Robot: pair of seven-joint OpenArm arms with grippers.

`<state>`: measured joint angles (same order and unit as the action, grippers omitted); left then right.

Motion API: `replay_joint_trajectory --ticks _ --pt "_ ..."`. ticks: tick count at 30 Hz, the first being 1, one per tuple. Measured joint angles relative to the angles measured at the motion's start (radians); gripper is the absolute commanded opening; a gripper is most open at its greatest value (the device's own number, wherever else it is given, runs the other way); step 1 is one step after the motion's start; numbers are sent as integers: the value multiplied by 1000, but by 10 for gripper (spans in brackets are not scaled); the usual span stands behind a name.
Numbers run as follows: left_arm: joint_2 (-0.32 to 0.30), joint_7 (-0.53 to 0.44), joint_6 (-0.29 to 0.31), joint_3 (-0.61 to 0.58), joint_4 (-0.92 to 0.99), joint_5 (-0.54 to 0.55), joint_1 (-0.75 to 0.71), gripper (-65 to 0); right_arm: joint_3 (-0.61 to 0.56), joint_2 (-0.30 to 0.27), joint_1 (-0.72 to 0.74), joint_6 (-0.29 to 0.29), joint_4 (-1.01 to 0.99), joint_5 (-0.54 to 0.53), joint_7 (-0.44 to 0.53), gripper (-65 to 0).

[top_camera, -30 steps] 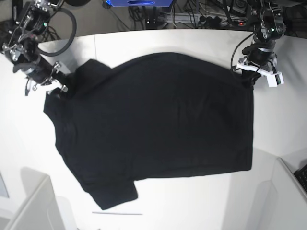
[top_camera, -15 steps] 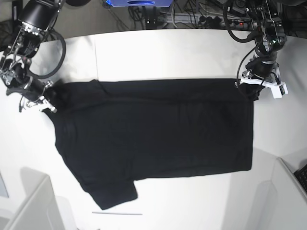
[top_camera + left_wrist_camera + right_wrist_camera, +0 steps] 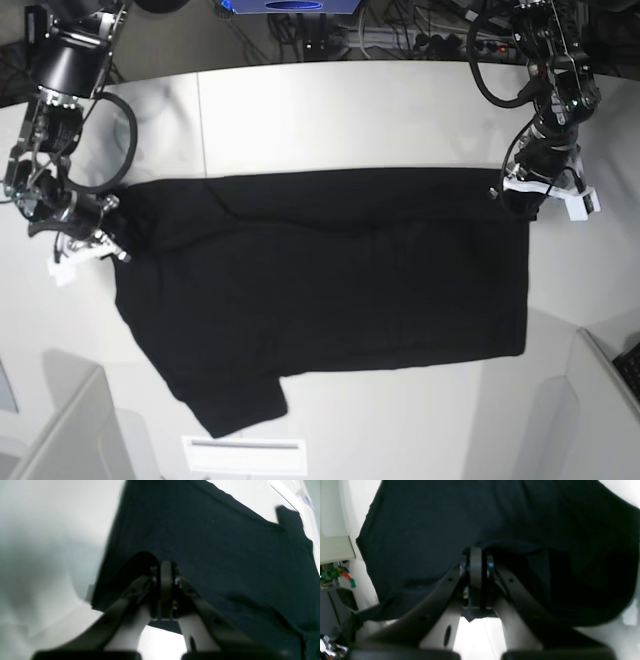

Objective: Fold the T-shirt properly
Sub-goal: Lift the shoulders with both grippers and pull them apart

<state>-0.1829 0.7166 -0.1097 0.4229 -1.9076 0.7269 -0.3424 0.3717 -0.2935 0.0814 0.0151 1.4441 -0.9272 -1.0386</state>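
Lying plain side up across the middle of the white tabletop (image 3: 330,110), the T-shirt (image 3: 330,270) is a broad black sheet with its far edge drawn into a nearly straight line between the two arms. The hem side runs down the base view's right, a short sleeve juts out at the near left, and no print shows from any camera.

The step in hand looks like spreading the shirt flat for folding: both far corners are pinched, and the far edge is held up off the table between the arms. Whether any of the cloth lies doubled I cannot tell, black on black. The next move, as I judge it, calls for both arms to let go of the cloth at about the same time, while still near the far edge, so the shirt lies flat. An uneven release would skew the cloth or bunch the sleeve.

The left claw (image 3: 522,194) sits at the far hem corner, on the base view's right; its wrist view shows the jaws pressed together on the cloth, the shirt spreading away beyond them. The right claw (image 3: 98,238) is at the opposite far corner by the shoulder and sleeve, jaws likewise clamped on a gathered ridge of fabric, with the shirt draping away ahead of it.
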Motion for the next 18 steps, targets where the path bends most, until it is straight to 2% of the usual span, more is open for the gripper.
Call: replay_joint_trajectory --ticks 5,11,13,18 --pt "-3 2 -18 0 13 -3 27 -650 -3 5 40 0 -56 -4 11 -650" --pt "2 6 -17 0 19 -116 36 -650 -109 -12 82 0 -79 -10 35 -650" --pt "3 6 -17 0 18 -124 40 -650 -132 -21 95 0 -100 -11 79 -650" --pt "3 6 -15 0 18 -129 56 -650 -208 -56 120 3 -173 0 103 -650"
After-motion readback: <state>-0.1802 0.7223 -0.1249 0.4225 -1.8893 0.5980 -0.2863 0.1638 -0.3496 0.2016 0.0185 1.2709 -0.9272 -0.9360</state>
